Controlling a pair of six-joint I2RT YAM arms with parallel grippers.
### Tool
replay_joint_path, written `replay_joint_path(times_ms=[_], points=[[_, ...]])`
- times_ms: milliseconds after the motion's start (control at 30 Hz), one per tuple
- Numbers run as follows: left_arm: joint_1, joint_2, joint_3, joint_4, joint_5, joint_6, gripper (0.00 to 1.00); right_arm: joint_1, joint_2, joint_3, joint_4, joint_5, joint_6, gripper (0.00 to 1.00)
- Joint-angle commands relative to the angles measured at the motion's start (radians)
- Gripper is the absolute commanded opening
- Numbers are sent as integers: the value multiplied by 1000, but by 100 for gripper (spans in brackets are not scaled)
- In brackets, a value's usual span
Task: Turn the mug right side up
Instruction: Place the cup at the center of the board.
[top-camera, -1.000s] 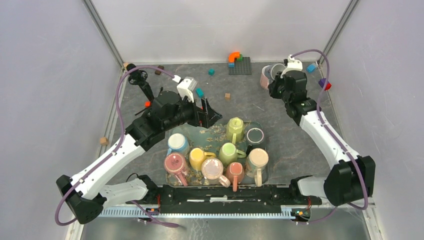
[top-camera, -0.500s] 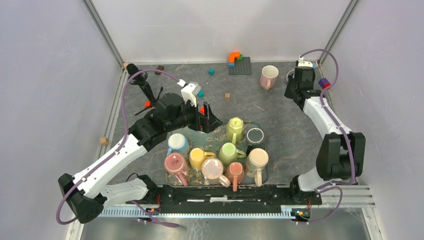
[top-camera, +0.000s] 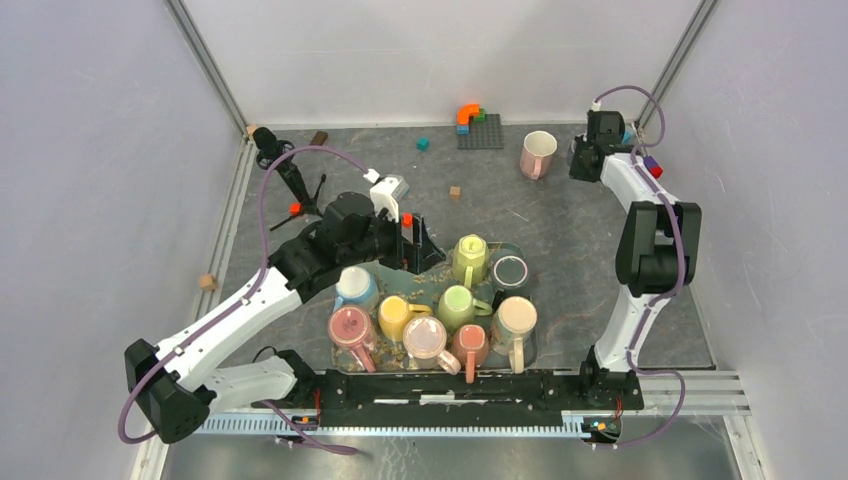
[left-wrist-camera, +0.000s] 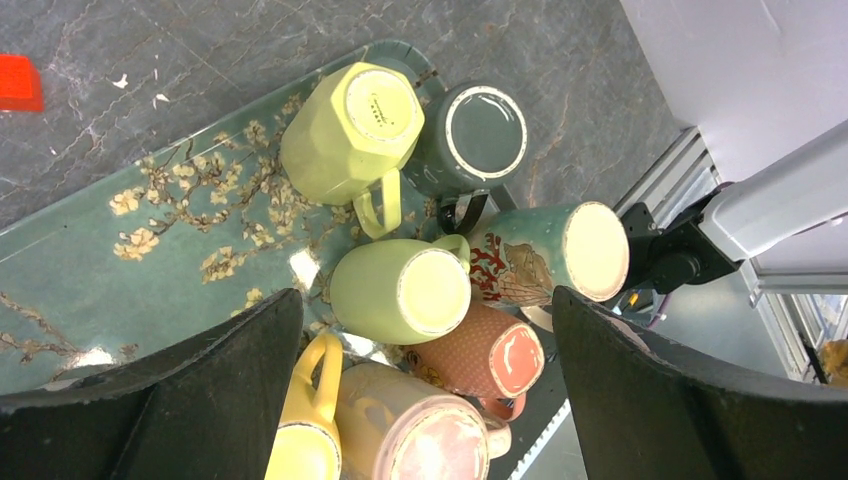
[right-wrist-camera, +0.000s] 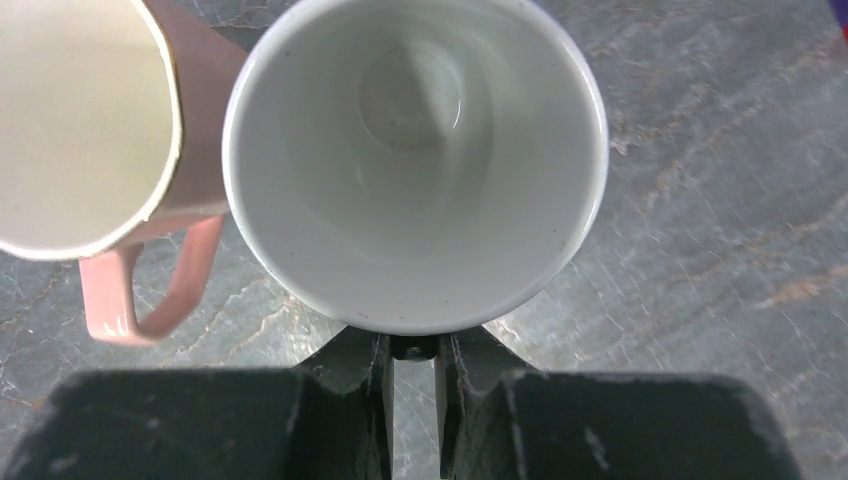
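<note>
A grey marbled table is walled in by pale panels. At its far right corner the right tool is closed to a narrow slit just beneath the rim of a white mug. What is pinched is hidden by that rim; the handle is the likely hold. The mug's mouth is turned up to the wrist camera, so it is judged right side up, though whether it rests on the table cannot be told. A pink mug is seen just beside it, also mouth up. The left tool is held wide apart over a blossom-patterned tray. There a yellow-green mug and a grey mug are stood base up, presumably awaiting the same turn.
</note>
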Motion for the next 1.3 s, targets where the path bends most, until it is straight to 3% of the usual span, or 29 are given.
replay_joint_path(times_ms=[0,233,533,833,967,1267], points=[[-2,0,-21,45,13,62,100,4,76,132,-15,-50,-15,0],[-1,0,-46,59,16,59,100,4,182,245,-71,-42,-11,0],[-1,6,-54,67,24,64,100,3,249,270,-95,-31,-7,2],[-1,6,-54,64,33,65,100,3,260,295,-128,-13,-9,36],[-2,4,-46,59,40,65,100,4,244,296,-137,-11,-18,56],[-1,3,-33,55,34,52,100,3,71,166,-93,23,-27,80]])
